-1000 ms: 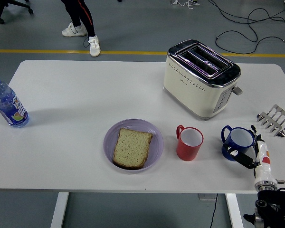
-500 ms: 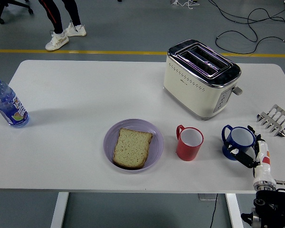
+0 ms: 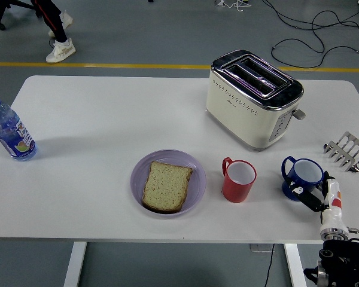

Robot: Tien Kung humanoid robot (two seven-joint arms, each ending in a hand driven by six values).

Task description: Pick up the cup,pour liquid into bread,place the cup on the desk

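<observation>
Water bottle (image 3: 11, 133), far left, well apart from the rest. Purple plate (image 3: 195, 177), near centre, bearing one bread slice (image 3: 166, 185). Red cup (image 3: 239, 179), just beside the plate. Blue cup (image 3: 304, 177), upright on the table. Right hand (image 3: 321, 198), fingers (image 3: 306, 197) curled against the blue cup; firm hold we cannot tell. We judge pickup underway; next, lift and carry leftward over the bread.

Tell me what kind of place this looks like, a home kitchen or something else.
Probably a robot lab or test space set up as a mock breakfast scene, not a home kitchen. The toaster, red cup and bread sit on a plain white table, with loose cables and yellow floor tape behind.
</observation>
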